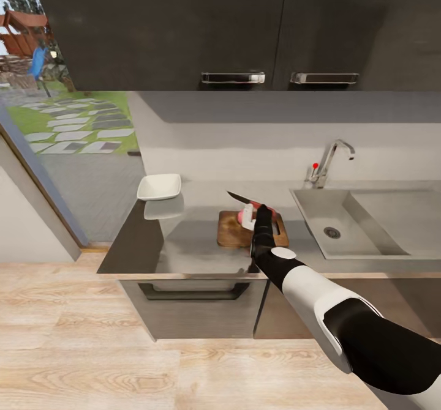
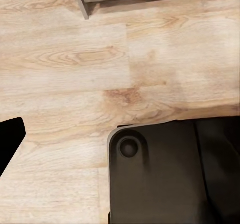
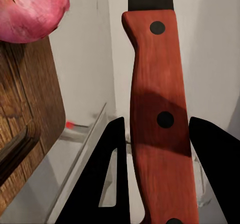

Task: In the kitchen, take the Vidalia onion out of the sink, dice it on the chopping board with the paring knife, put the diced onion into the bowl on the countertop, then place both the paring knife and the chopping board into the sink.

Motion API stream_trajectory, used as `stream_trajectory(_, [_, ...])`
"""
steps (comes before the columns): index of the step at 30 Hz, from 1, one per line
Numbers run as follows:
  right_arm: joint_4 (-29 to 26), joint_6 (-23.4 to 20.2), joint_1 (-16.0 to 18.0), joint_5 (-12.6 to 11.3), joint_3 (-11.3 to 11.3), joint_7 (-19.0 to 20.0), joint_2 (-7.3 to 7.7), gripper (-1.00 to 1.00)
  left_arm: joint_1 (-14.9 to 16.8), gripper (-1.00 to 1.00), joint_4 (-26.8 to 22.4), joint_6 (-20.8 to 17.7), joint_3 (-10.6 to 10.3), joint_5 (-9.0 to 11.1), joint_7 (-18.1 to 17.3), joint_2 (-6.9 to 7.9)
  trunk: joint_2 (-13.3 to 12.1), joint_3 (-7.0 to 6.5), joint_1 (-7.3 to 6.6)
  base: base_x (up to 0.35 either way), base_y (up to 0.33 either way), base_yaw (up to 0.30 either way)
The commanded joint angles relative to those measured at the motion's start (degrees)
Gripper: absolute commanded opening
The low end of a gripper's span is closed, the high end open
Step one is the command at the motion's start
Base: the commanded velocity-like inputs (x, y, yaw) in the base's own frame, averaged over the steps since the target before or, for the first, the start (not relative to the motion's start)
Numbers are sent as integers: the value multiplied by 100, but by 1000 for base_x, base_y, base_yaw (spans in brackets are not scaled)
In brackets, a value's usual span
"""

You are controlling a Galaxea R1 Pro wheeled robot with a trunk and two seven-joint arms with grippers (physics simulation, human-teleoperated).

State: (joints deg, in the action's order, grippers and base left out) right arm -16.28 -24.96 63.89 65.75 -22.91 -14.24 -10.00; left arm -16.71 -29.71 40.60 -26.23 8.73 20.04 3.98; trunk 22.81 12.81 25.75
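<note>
Vidalia onion point(image 3: 30, 8) rests whole on the chopping board point(image 1: 236, 229) on the surface, where we judge dicing is pending: our right claw point(image 3: 155, 149), clenched around the paring knife point(image 3: 157, 119), must next lower its blade onto the onion.

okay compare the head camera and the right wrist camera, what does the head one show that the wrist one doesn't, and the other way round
Head view alone: the bowl at the countertop's left end, the sink with its tap, the cabinets, the window, and the wood floor.

Right wrist view alone: three dark rivets in the knife handle, and the onion's skin close up.

Both: the right pincer shut on the knife, and the onion lying on the board.
</note>
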Motion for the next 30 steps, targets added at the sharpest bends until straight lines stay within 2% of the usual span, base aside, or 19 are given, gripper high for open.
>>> stream_trajectory(1, [9, -81, 6, 29, -37, 8, 0, -100, 1, 100, -11, 10, -48, 59, 26, 8, 11, 10, 4, 6, 0, 0])
stream_trajectory(10, [223, -150, 6, 35, -38, 509, 0, -100, 1, 100, 35, 9, -57, 59, 17, -7, 11, 10, 4, 12, 0, 0])
stream_trajectory(30, [232, -150, 5, 35, -38, 508, 0, -100, 1, 100, 115, 7, -51, 57, -17, -20, 11, 10, 4, 1, 0, 0])
